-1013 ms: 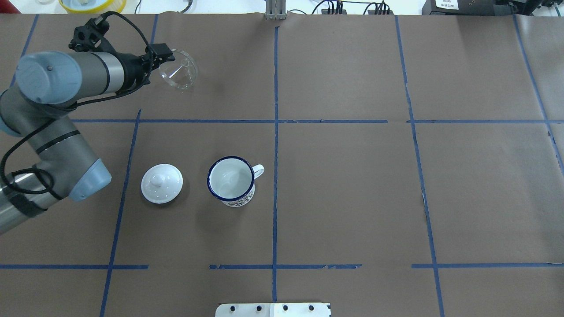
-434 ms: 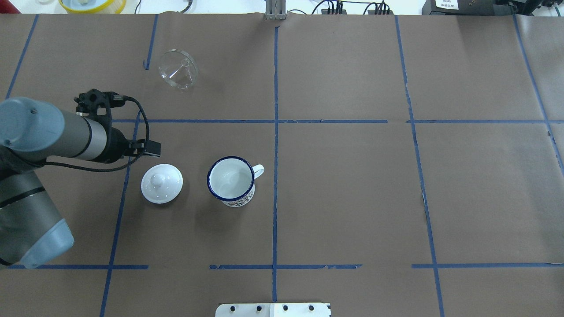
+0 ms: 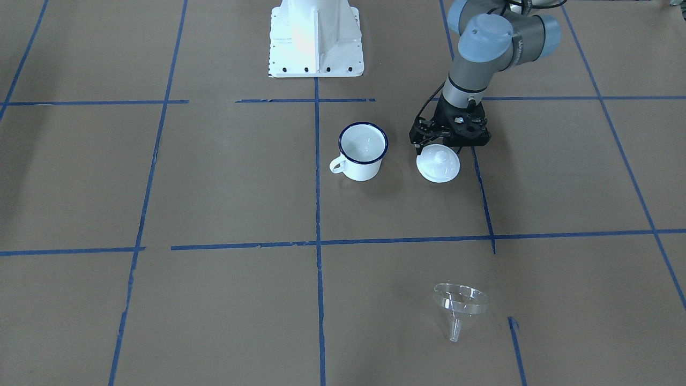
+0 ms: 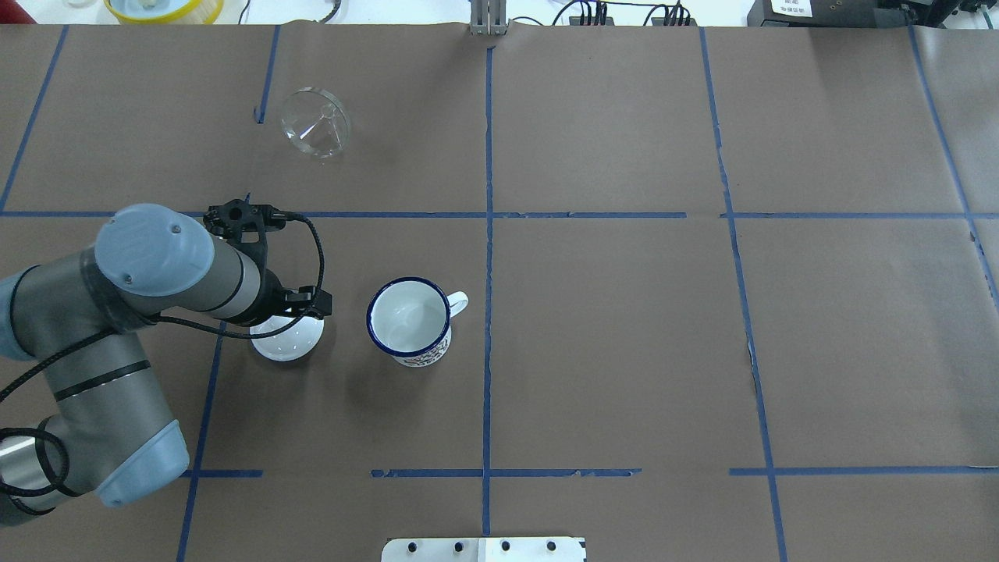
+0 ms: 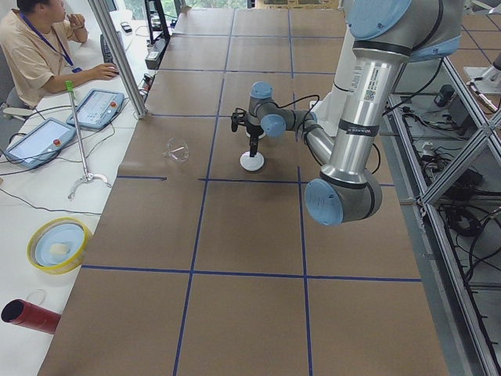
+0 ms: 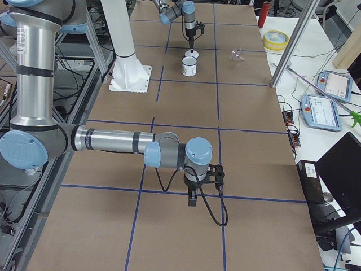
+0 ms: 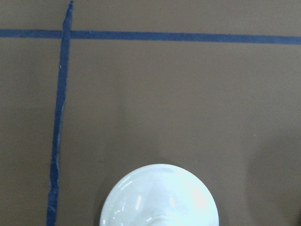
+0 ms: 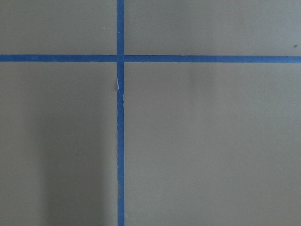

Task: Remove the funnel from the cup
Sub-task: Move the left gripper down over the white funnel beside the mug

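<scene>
The funnel [image 4: 316, 123] is out of the cup [image 4: 410, 318]. It lies tipped on its side on the table [image 4: 624, 351], on the far side from the robot and well apart from the cup, and nothing is touching it. The cup stands upright with nothing in it, so I think the job is done. Near the cup sits a white lid [image 3: 438, 163]. The left claw [image 3: 449, 142] hangs over the lid's edge on the robot's side. It looks spread open and holds nothing. The right claw [image 6: 193, 199] is far off over bare table, and it is open. What could go wrong? The funnel is round and looks light, so a bump could make it roll. The left claw is close above the lid, so if it dips or swings sideways it could push the lid into the cup and tip it.
</scene>
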`<state>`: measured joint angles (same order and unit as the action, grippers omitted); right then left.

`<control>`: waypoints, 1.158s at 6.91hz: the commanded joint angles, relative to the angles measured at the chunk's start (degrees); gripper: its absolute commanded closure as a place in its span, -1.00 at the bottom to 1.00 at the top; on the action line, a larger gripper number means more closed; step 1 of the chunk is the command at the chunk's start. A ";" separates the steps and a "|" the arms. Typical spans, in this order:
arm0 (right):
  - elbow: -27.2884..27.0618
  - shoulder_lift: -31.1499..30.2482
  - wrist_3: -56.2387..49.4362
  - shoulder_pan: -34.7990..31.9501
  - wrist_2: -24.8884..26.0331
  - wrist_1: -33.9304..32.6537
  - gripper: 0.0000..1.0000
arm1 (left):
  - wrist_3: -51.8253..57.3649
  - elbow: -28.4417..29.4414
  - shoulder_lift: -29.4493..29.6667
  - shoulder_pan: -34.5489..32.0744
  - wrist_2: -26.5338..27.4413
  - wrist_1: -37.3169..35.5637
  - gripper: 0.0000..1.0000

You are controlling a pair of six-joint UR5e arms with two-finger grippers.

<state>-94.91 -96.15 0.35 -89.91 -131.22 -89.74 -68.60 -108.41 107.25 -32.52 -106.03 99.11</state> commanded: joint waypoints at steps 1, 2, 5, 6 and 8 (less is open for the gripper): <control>-0.02 0.00 0.00 0.00 0.00 0.00 -1.00 | 0.47 0.30 0.86 0.09 0.12 -1.91 -0.94; -0.02 0.00 0.00 0.00 0.00 0.00 -1.00 | 1.35 0.91 -0.45 0.09 0.12 -1.47 -0.94; -0.02 0.00 0.00 0.00 0.00 0.00 -1.00 | 2.33 2.58 -3.28 0.09 0.04 7.14 -0.93; -0.02 0.00 0.00 0.00 0.00 0.00 -1.00 | 2.33 2.67 -3.19 0.18 0.04 6.80 -0.76; -0.02 0.00 0.00 0.00 0.00 0.00 -1.00 | 2.33 2.76 -3.45 0.18 0.04 6.53 -0.40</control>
<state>-94.92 -96.15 0.35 -89.91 -131.22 -89.74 -66.27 -105.71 103.83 -32.36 -106.00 105.76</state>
